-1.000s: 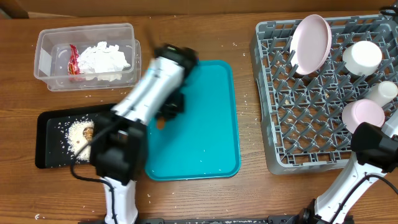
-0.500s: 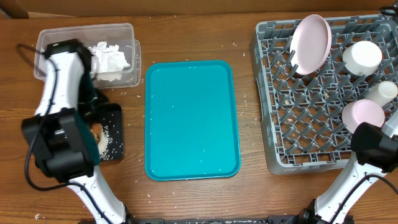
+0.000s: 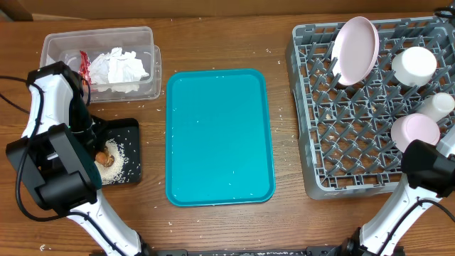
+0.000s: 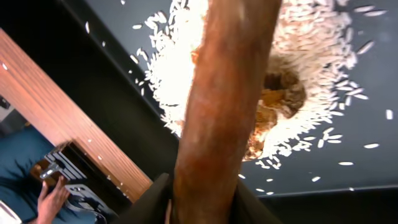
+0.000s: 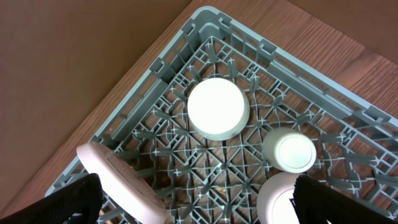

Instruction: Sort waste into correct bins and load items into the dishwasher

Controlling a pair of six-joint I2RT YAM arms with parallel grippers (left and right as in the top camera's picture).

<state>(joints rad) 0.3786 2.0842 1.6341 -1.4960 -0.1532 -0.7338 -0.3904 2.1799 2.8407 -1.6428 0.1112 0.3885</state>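
From overhead, the left arm (image 3: 53, 142) reaches over the shallow black tray (image 3: 131, 149) at the tabletop's (image 3: 213, 43) left edge, hiding its pincer. White grains (image 3: 115, 162) and a small brown lump (image 3: 103, 157) lie in that tray. Behind it, the clear tub (image 3: 153, 75) holds crumpled napkins (image 3: 117, 67) and a red-and-silver wrapper (image 3: 85, 64). A teal tray (image 3: 220, 135) lies in the middle. On the right, the grey dish rack (image 3: 313, 107) carries an upright pink plate (image 3: 355, 48), a white bowl (image 3: 414, 65), a small cup (image 3: 437, 105) and a pale-pink dish (image 3: 416, 131). The right arm (image 3: 426, 167) hangs over the rack's near corner.

At the left wrist, the left pincer (image 4: 202, 200) is opening to let go of the orange-brown stick (image 4: 224, 93), its fingers loosening on either side (the stick is close and blurred). Beyond it, the grains and lump lie on the black tray.

At the right wrist, the right pincer (image 5: 196, 186) is spread wide with nothing between its fingers, above the rack, where the bowl and cup sit among the pegs.
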